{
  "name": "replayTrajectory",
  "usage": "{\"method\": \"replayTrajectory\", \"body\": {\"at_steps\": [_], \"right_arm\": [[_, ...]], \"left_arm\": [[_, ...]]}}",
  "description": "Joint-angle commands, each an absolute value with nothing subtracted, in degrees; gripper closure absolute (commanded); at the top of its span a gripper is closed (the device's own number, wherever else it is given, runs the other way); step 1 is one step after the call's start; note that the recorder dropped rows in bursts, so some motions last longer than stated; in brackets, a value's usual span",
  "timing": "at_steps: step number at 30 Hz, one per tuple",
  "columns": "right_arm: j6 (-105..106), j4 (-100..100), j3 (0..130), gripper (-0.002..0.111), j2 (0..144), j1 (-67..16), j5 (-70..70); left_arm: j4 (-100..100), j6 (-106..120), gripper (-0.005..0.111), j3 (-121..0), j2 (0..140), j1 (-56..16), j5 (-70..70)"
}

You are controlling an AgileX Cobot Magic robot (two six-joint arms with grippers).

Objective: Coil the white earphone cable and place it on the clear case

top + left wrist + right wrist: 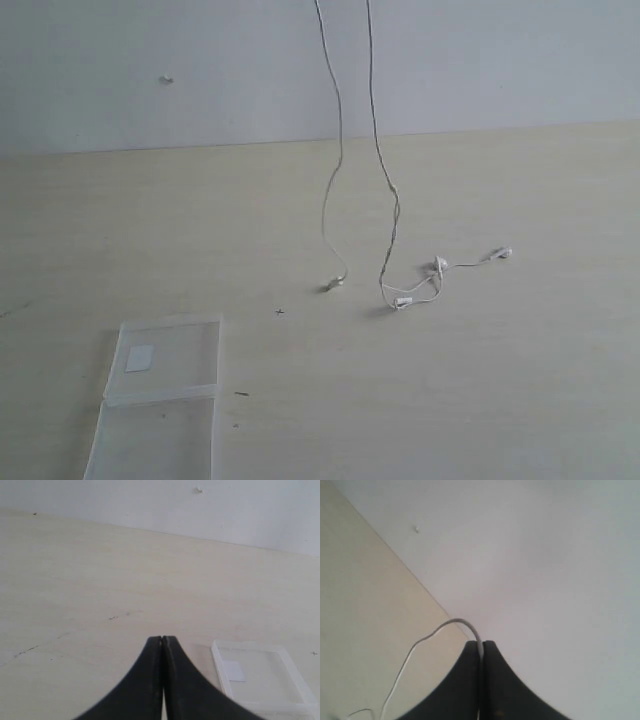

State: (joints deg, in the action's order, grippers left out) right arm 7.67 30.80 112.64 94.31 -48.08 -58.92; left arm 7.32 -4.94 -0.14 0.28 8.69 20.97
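Right hand clamped on the white earphone cable; left hand closed, holding nothing.
Exterior view: cable hangs in two strands from 12 o'clock, with earbuds and plug end resting on the surface. Clear case lies flat at 7 o'clock, near the left hand and well apart from the cable.

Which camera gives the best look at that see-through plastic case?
The exterior view: the clear case lies open with both halves showing, though its lower end runs off the picture's edge. The left wrist view catches mainly one half, the one with the label. The right wrist view shows none of it.
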Motion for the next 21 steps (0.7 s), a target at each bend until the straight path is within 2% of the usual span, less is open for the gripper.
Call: {"method": "replayTrajectory", "body": {"at_steps": [1, 21], "right_arm": [[8.0, 29.2, 112.9, 0.108, 96.4, -47.8, -59.0], [8.0, 29.2, 112.9, 0.108, 97.4, -47.8, -52.9]], "left_arm": [[7.2, -4.7, 0.107, 0.0, 0.0, 8.6, 20.7], [7.2, -4.7, 0.107, 0.0, 0.0, 8.6, 20.7]]}}
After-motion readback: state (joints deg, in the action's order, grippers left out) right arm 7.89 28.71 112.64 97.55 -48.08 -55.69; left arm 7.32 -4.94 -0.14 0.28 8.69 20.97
